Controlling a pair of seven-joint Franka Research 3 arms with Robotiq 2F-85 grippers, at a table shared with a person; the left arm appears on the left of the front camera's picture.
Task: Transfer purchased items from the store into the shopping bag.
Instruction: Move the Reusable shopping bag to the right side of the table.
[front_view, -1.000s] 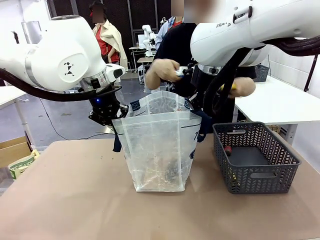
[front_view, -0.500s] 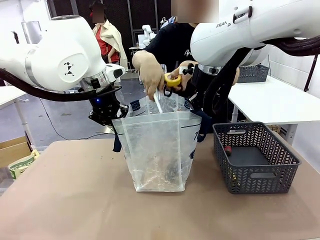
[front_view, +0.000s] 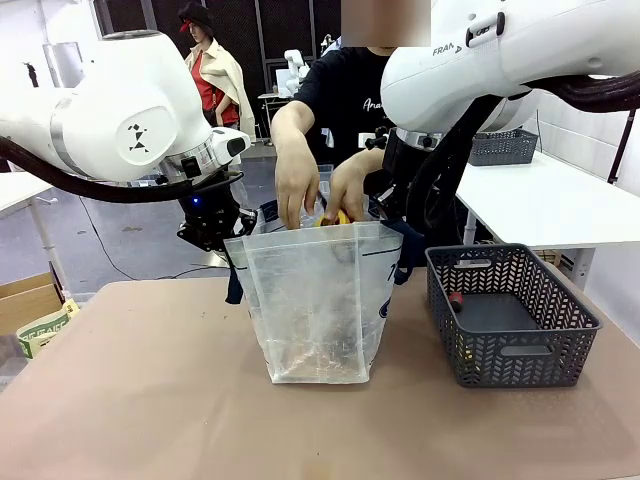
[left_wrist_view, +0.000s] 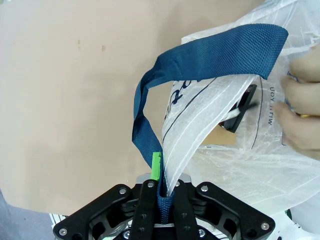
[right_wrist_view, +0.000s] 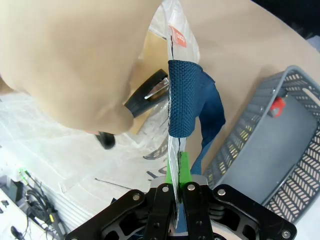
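- two grippers, both clamped: left gripper on one navy strap, right gripper on the opposite strap.
- the shopping bag stands open between them.
- a person's hand holds a yellow item at its mouth.
- the store basket sits just beside, holding a red item.

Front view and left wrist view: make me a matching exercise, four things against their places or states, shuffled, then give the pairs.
1. translucent white plastic shopping bag
2. dark grey slotted plastic basket
3. small red item
4. left gripper

a. lying inside the basket
b. shut on a navy blue strap handle
c. standing mid-table, a person's hand in its mouth
d. on the tan table, right of the bag

Pairs: 1-c; 2-d; 3-a; 4-b
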